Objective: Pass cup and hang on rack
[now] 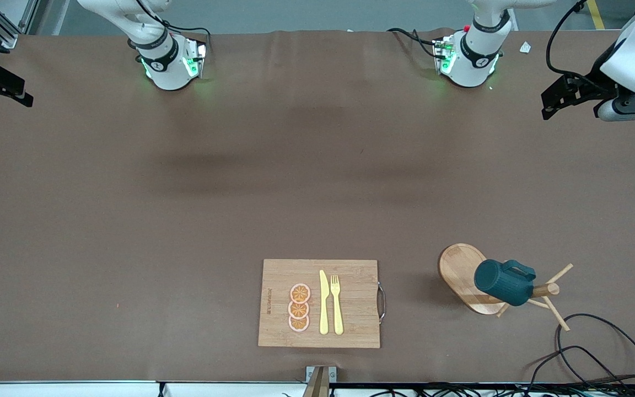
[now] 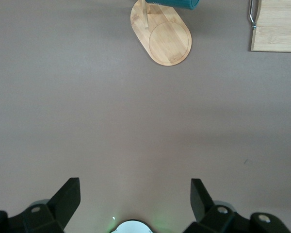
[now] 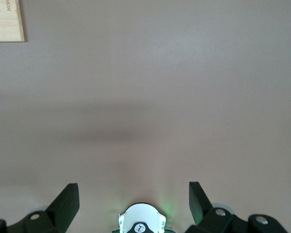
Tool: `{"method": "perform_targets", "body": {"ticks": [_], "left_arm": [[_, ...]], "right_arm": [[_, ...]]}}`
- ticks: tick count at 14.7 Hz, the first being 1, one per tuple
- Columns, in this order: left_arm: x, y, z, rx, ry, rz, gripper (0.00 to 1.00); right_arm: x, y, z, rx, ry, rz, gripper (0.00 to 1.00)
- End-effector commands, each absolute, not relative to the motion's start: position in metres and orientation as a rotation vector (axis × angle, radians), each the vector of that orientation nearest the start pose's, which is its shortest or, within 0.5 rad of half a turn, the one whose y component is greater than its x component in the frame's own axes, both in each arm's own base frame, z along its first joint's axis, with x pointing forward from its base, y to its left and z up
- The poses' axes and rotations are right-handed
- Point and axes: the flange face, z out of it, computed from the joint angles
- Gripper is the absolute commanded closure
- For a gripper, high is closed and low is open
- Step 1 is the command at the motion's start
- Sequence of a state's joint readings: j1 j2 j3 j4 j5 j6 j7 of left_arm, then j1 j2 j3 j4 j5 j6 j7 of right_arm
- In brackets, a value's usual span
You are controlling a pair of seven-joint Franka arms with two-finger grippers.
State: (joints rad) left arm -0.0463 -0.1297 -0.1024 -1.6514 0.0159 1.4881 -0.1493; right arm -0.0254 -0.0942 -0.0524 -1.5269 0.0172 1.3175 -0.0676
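I see the cup [image 1: 504,282] hung by its handle on the rack [image 1: 463,270], at four o'clock on the surface. Left hand [image 2: 135,201] and right hand [image 3: 134,201] wait spread, empty, up by their bases.

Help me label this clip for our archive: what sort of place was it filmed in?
Probably a robotics lab bench staged as a kitchen: two arm bases bolted to a brown-covered table, loose cables at its edge, and props only: a cutting board with toy cutlery, and a cup hanging on a rack.

Even overhead light, soft shadow bands across the brown table [image 1: 130,220]; all views sharp, no glare
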Motion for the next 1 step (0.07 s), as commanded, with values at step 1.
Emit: {"method": "perform_targets", "body": {"ticks": [1], "left_arm": [[0.4993, -0.0755, 0.6514, -3.103, 0.022, 0.055, 0.0]], "right_arm": [[0.4919, -0.0394, 0.6748, -3.113, 0.001, 0.172, 0.0]]}}
